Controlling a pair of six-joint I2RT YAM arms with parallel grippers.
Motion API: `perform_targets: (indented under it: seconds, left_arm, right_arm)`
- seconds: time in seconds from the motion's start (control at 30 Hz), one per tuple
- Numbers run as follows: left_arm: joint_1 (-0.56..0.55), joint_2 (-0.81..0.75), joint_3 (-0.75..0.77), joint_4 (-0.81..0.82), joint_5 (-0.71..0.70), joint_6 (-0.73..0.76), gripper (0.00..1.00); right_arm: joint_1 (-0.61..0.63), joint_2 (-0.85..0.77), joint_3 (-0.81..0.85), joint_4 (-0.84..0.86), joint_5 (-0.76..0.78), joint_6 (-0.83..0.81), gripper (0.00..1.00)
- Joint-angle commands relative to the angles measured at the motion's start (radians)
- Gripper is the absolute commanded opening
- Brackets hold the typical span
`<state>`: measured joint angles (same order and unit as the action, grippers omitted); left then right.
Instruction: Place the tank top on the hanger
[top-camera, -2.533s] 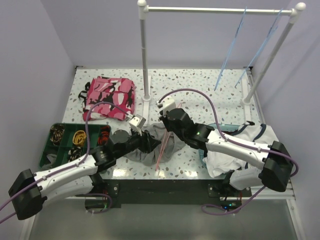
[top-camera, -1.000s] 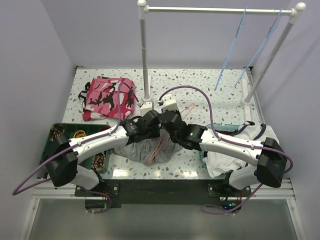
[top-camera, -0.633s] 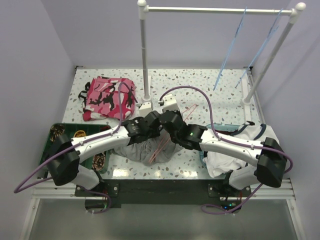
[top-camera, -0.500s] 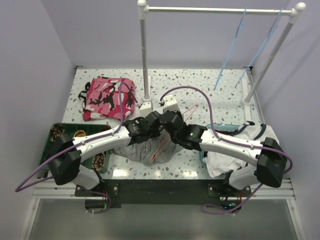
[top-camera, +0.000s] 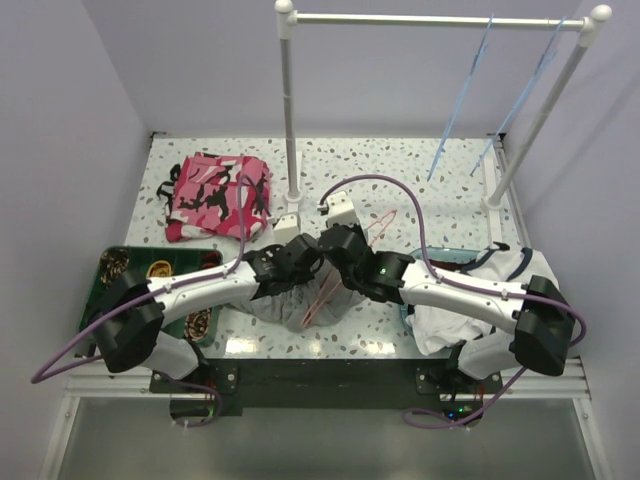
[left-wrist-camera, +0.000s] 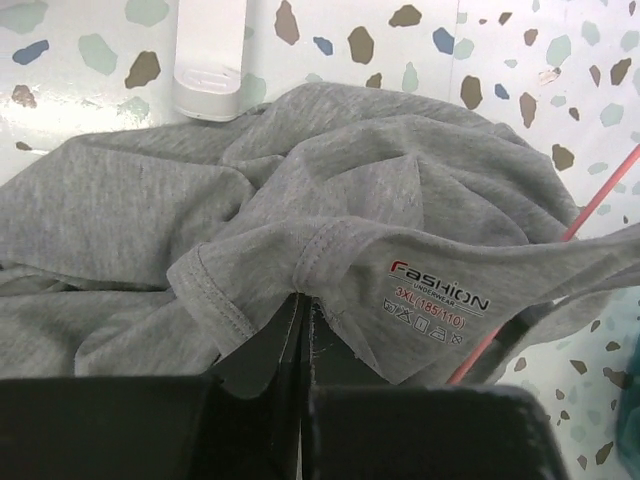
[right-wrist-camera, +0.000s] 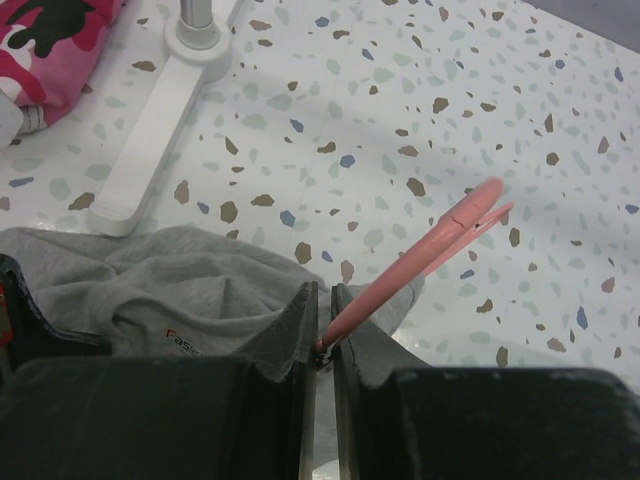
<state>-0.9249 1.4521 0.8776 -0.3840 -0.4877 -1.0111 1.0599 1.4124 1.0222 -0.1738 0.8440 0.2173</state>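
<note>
Just right of the left gripper (left-wrist-camera: 303, 310), clamped on the tank top (left-wrist-camera: 330, 200) neckline, the hanger (right-wrist-camera: 420, 260) slants away, pinched by the right gripper (right-wrist-camera: 320, 310).

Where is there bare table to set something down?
Free: the far strip of table between the rack posts, down to the white garment. Crowded: near middle, left end effector on tank top, right end effector on hanger.
</note>
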Motion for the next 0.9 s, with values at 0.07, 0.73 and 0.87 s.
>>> perform_targets:
  seconds: [0.07, 0.73, 0.87]
  left_arm:
    - [0.003, -0.099, -0.009, 0.017, -0.038, 0.040, 0.00]
    - [0.006, -0.246, -0.196, 0.092, 0.086, -0.024, 0.49]
    - [0.017, -0.256, -0.223, 0.180, 0.101, -0.035, 0.49]
  right_arm:
    - [0.006, -0.023, 0.050, 0.060, 0.079, 0.022, 0.00]
    - [0.005, -0.010, 0.069, 0.010, 0.176, 0.044, 0.00]
    - [0.005, -0.021, 0.061, 0.008, 0.179, 0.044, 0.00]
